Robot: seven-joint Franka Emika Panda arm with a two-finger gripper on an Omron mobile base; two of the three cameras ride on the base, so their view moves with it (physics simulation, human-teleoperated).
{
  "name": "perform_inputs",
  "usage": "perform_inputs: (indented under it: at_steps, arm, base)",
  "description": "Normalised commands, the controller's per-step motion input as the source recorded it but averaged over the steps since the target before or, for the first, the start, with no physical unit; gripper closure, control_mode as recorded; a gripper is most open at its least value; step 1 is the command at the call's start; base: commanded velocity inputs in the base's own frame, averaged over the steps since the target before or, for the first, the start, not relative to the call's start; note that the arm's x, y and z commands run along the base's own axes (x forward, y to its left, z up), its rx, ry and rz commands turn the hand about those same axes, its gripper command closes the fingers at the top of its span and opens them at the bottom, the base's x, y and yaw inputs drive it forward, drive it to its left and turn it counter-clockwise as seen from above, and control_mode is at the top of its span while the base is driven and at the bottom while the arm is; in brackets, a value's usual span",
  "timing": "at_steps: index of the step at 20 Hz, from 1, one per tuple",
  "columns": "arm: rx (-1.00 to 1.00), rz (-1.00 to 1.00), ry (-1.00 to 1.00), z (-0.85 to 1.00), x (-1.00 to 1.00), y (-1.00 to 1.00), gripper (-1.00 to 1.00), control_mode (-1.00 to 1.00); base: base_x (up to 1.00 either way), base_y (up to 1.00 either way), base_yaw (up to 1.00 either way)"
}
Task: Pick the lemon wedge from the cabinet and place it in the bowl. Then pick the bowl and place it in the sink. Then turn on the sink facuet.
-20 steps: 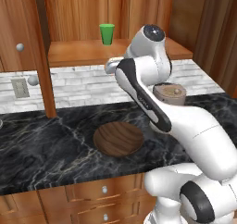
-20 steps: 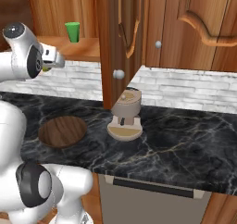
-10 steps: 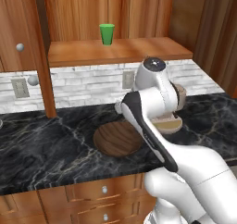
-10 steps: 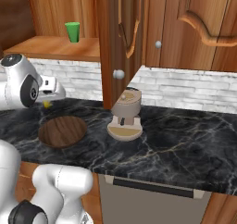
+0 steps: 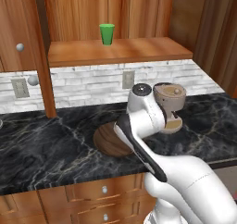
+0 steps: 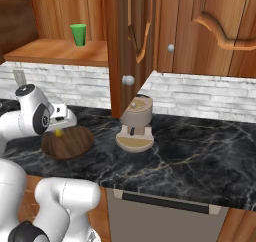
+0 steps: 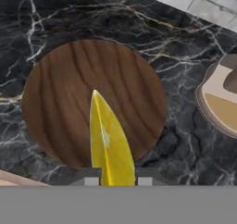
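Observation:
My gripper (image 7: 115, 178) is shut on the lemon wedge (image 7: 109, 144), a slim yellow wedge pointing away from the hand. It hangs just above the bowl (image 7: 65, 102), a shallow dark wooden dish on the black marbled counter. From the right base view the lemon wedge (image 6: 59, 132) is a small yellow spot under my gripper (image 6: 59, 129), over the far left part of the bowl (image 6: 72, 143). In the left base view my arm covers the right side of the bowl (image 5: 105, 140). The cabinet (image 5: 120, 49) stands open above. The sink and the sink faucet are out of view.
A green cup (image 5: 107, 34) stands on the cabinet shelf. A beige round-topped appliance (image 6: 135, 126) sits on the counter right of the bowl. An open cabinet door with a silver knob (image 6: 128, 79) hangs above it. Drawers (image 5: 104, 189) run below the counter edge.
My arm has come down from shelf height to just over the bowl, carrying the lemon wedge. The bowl, the cup and the appliance have stayed put.

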Motion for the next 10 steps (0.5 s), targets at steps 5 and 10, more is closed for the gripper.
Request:
perform_inputs:
  at_steps: [5,10]
  arm:
    - [0.0,0.0,0.0,-0.55,0.47,0.04,1.0,-1.0]
    - [0.0,0.0,0.0,-0.51,0.32,0.09,1.0,-1.0]
  base:
    - [0.0,0.0,0.0]
    - [0.0,0.0,0.0]
